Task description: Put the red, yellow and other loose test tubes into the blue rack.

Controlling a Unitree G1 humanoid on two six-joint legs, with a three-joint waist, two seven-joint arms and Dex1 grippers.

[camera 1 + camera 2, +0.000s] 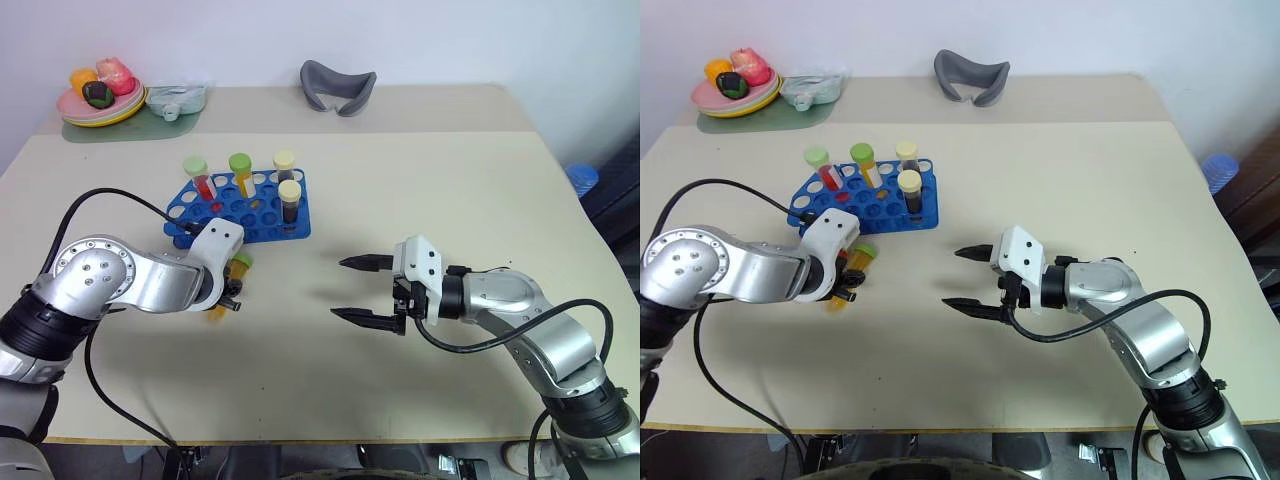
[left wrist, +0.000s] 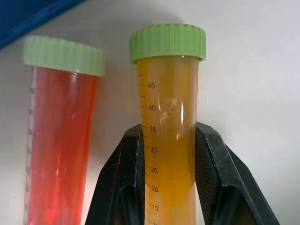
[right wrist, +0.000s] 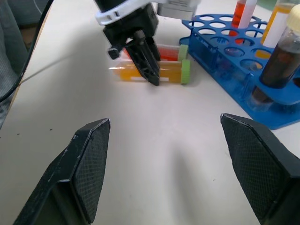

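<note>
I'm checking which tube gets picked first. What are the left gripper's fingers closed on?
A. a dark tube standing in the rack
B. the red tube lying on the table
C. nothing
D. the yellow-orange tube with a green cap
D: in the left wrist view the left gripper has its black fingers clamped on the yellow-orange tube, while the red tube lies free beside it.

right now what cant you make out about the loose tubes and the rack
- Red tube: lower end cut off by the left wrist view's edge; in the eye views the left tool hides it.
- Yellow tube: bottom cut off by the left wrist view's edge.
- Blue rack: near-left corner covered by the left arm in the eye views.
</note>
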